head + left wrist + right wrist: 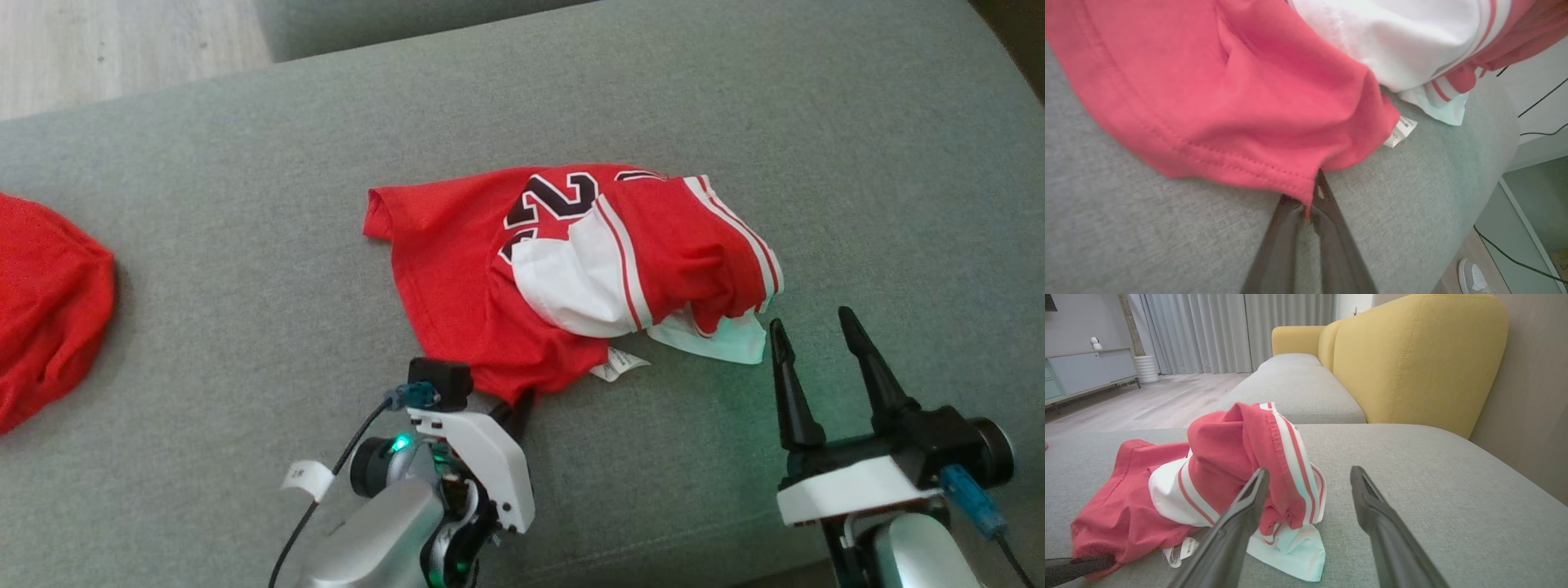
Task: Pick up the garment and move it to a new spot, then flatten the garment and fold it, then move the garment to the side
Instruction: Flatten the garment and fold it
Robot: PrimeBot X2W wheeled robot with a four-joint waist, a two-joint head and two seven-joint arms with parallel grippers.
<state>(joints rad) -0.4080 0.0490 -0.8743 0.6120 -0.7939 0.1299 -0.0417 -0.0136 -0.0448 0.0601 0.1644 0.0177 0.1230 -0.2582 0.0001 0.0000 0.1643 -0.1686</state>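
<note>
1. Your red jersey (457, 278) is lying crumpled in the middle of the grey sofa seat (245, 343). The black number faces up, the white-striped trim is bunched on its right side, and a white care label (618, 363) pokes out at the near edge.
2. Your left gripper (522, 406) has its fingers pinched together on the near red hem. In the left wrist view the hem's edge sits right between the tips.
3. Your right gripper (812, 322) has its fingers spread wide and holds nothing. It's just beside the jersey's white corner, and as far as I can tell it isn't touching.
4. There's another red cloth (45, 302) at the far left of the seat, well apart from the jersey.
5. The right wrist view has a yellow backrest (1412, 355) behind the seat.
</note>
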